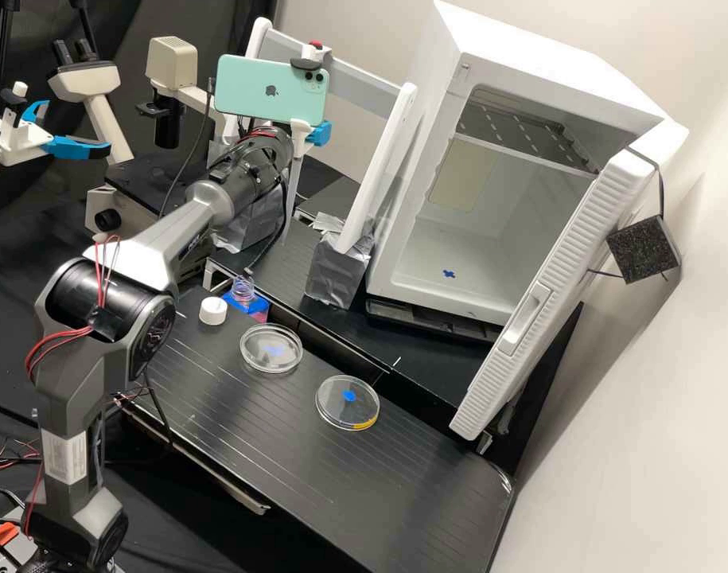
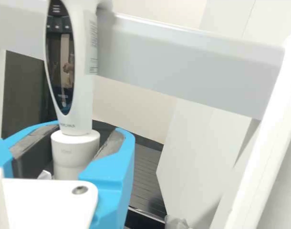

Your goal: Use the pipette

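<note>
Pipette (image 2: 83, 107) stood near upright between my jaws in the wrist view, its white collar (image 2: 75, 144) level with them. I had one jaw to either side of that collar, though I could not tell whether they pinched it or stood slightly spread. Behind the pipette ran the pale crossbar (image 2: 183, 59) of the stand.

From the high view I saw my arm (image 1: 69, 382) extended to that stand, where a mint-green phone (image 1: 244, 86) sat up high. Silver tape wrapped one foot (image 1: 337, 274) of the stand.

Nearer on the black tabletop (image 1: 300, 477) lay two round clear dishes: one (image 1: 288, 366) with a pale blue mark, the other (image 1: 332, 412) with a blue spot and a yellow patch at its rim. A white cap (image 1: 213, 310) rested just beside a small clear bottle (image 1: 243, 292). To the right, a white cabinet (image 1: 554, 60) stood open.
</note>
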Robot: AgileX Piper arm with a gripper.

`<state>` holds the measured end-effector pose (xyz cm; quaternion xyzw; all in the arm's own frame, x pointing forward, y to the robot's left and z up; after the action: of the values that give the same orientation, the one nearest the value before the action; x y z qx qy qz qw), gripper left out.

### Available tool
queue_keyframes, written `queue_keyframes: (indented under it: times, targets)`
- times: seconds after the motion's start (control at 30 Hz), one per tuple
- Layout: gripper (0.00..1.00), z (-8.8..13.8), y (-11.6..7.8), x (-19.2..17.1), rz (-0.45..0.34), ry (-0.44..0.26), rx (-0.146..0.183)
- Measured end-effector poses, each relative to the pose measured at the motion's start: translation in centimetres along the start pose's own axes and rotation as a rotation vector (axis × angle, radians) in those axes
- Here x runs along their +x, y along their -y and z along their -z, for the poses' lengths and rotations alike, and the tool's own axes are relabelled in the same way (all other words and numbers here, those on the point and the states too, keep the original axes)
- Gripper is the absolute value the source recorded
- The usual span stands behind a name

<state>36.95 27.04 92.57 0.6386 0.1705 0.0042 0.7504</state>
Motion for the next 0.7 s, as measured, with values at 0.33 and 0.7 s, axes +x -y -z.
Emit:
queue_keyframes:
  times: [0.33, 0.7]
  targets:
    - [1.0, 0.1, 0.8, -1.3, -0.031, -0.01, -0.018]
    - [1.0, 0.7, 1.4, -4.6, -0.056, -0.055, 0.023]
